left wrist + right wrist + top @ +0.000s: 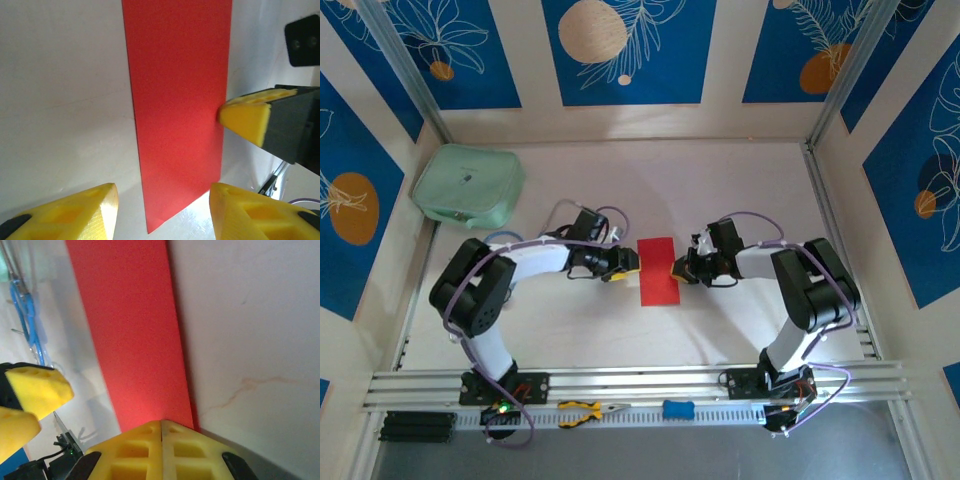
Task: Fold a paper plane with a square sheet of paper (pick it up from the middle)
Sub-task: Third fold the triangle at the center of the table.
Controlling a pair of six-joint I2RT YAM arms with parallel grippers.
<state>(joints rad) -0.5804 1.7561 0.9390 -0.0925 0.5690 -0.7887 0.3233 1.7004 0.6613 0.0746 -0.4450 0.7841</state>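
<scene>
The square sheet of paper (658,270) lies flat on the white table as a narrow bright red rectangle, between my two grippers. In the left wrist view the paper (177,100) runs away from my left gripper (162,200), whose yellow fingers stand open on either side of its near corner. From above, the left gripper (628,264) sits at the sheet's left edge. My right gripper (678,270) is at the right edge. Its jaws are shut together (161,424) with the tips touching the edge of the paper (130,330). The paper's edge is most likely held between them.
A mint-green pouch (468,186) rests at the back left of the table. Yellow-handled pliers (585,410) and a blue tool (678,409) lie by the aluminium rail (640,380) at the near edge. Patterned walls enclose the table on three sides.
</scene>
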